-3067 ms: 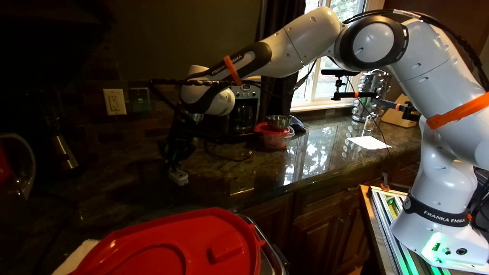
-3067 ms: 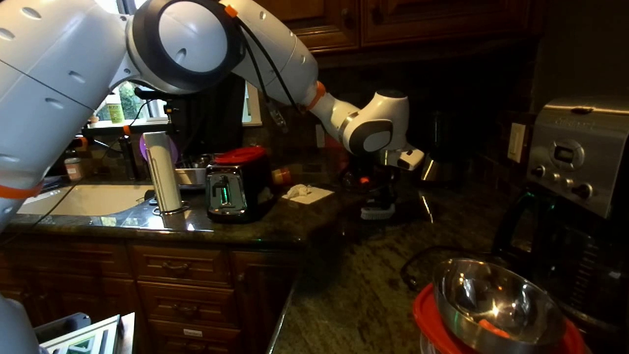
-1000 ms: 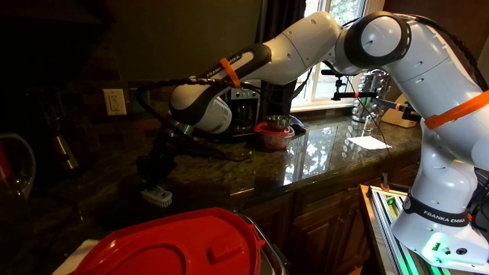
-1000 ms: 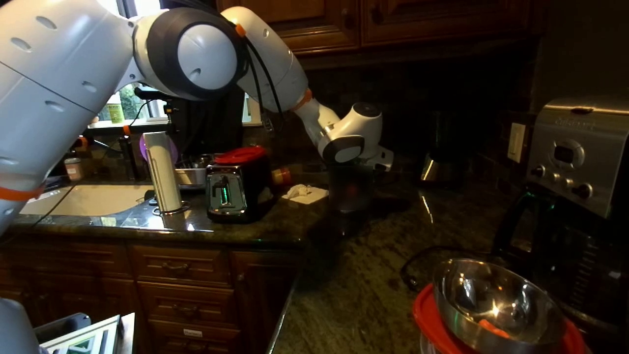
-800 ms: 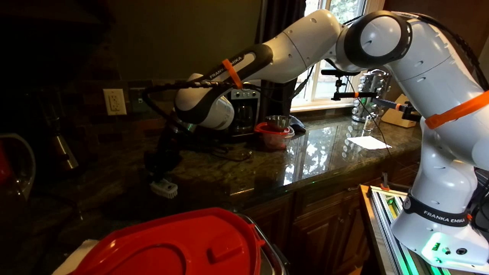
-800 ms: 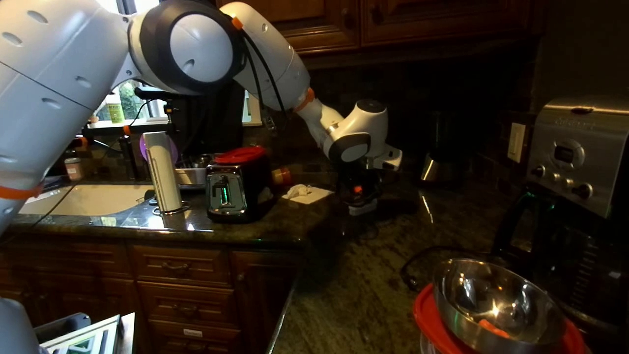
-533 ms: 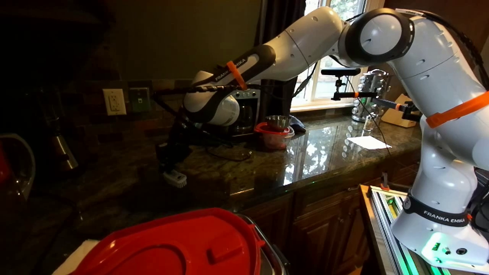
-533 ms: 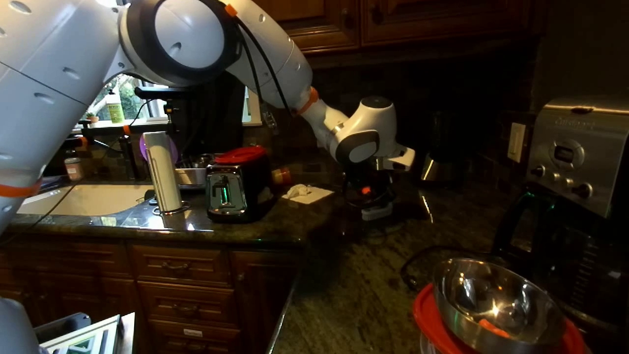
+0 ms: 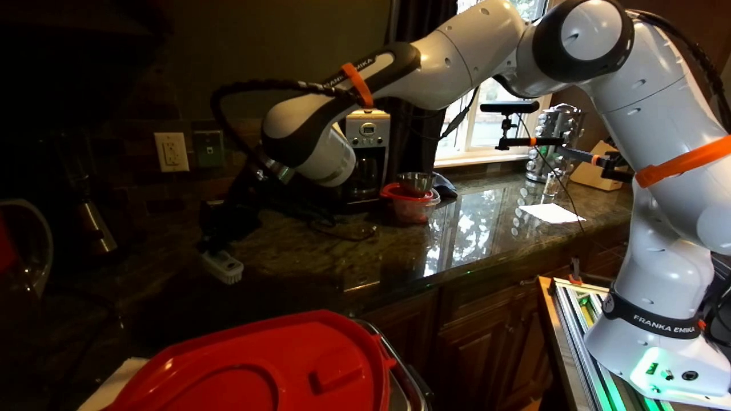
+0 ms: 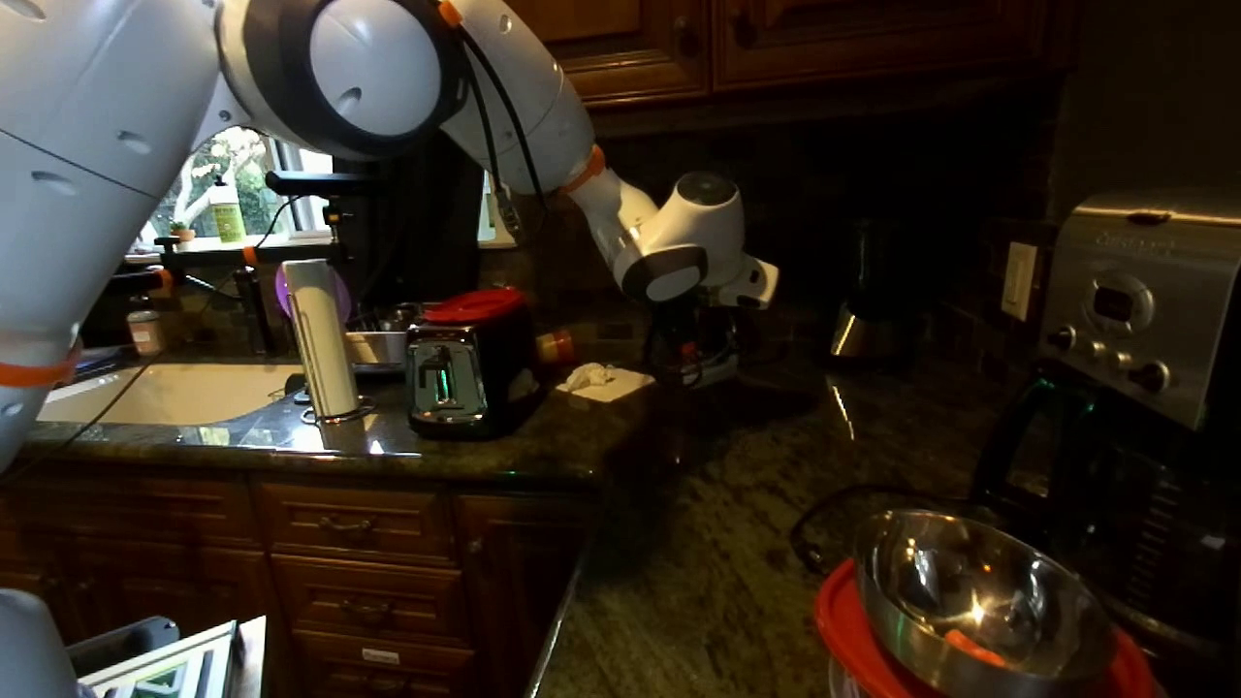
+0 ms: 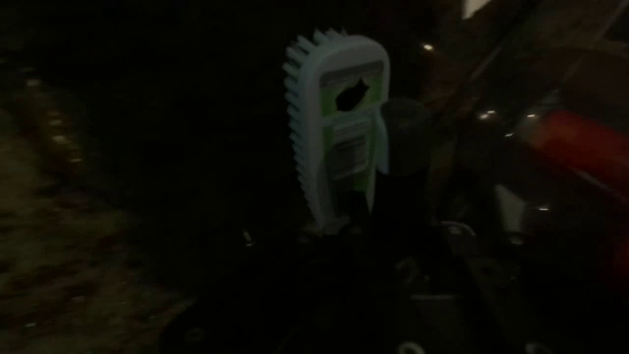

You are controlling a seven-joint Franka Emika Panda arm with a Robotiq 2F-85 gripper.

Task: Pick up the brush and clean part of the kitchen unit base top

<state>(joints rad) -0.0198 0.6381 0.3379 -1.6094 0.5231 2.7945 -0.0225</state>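
Observation:
The brush [image 9: 224, 267] has a pale head with bristles facing down. It shows in both exterior views, small and dim here [image 10: 715, 372], and up close in the wrist view [image 11: 344, 132], where a green label is on its back. My gripper [image 9: 213, 245] is dark and seems closed around the brush's handle end, holding it over the dark speckled countertop [image 9: 320, 257]. The countertop also shows here [image 10: 717, 553]. The fingers are nearly lost in shadow in the wrist view. I cannot tell whether the bristles touch the stone.
A toaster [image 10: 451, 388] with a red lid [image 9: 274, 359] on it stands near the brush. A white sheet [image 10: 620, 386] with crumpled paper lies beside my gripper. A coffee maker [image 10: 1134, 301], a metal bowl [image 10: 979, 601] and a power cord [image 10: 805, 543] are on the counter.
The gripper and brush swung back and forth over the counter. In the last half second they moved left in both exterior views, and the arm's elbow rose.

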